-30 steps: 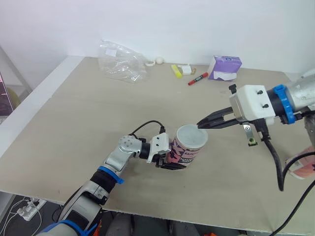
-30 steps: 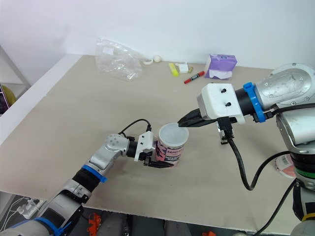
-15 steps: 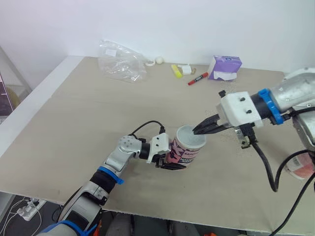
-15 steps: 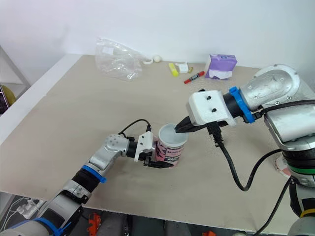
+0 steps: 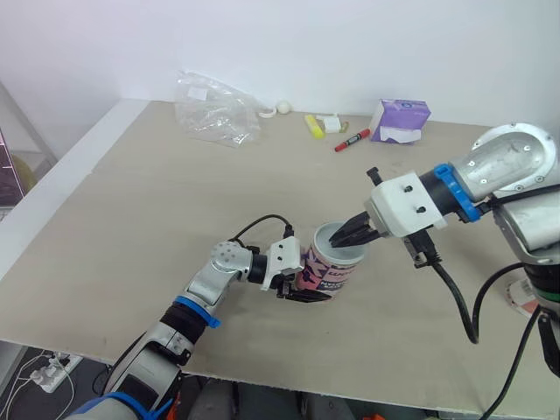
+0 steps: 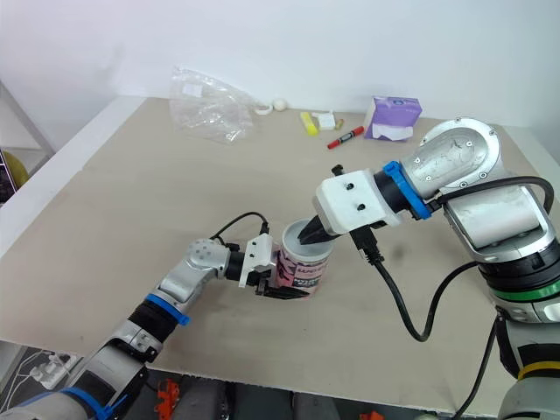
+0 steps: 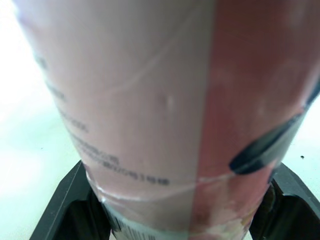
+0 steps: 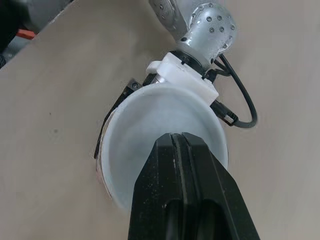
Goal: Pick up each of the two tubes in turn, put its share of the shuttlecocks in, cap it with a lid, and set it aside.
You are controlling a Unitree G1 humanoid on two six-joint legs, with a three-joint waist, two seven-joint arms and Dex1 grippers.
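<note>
The tube (image 5: 332, 273) stands near the front edge of the surface (image 5: 175, 175), its long axis close to upright, with its top leaning a little away from the left pincer (image 5: 306, 282); that pincer is clamped on the tube's lower wall from the tube's left side, a black finger on either flank; a white lid (image 5: 325, 236) lies across the tube's mouth, dished side up.

The right pincer (image 8: 177, 137) comes in from the tube's right and from above, slanting down toward the lid; its two fingers are pressed together with nothing between them, and their joined tips sit inside the lid's dish, near its middle; whether they bear on the lid or hover just over it I cannot tell.

So the move at hand looks like the capping; what it turns on is that the push should run along the tube's upright axis, while the right arm's reach is oblique; a slanted push from the tube's right would tip it toward the left pincer, which is the nearer arm and the only brace; the lid's rim looks level with the tube's mouth, though how firmly it is seated is not clear.
</note>
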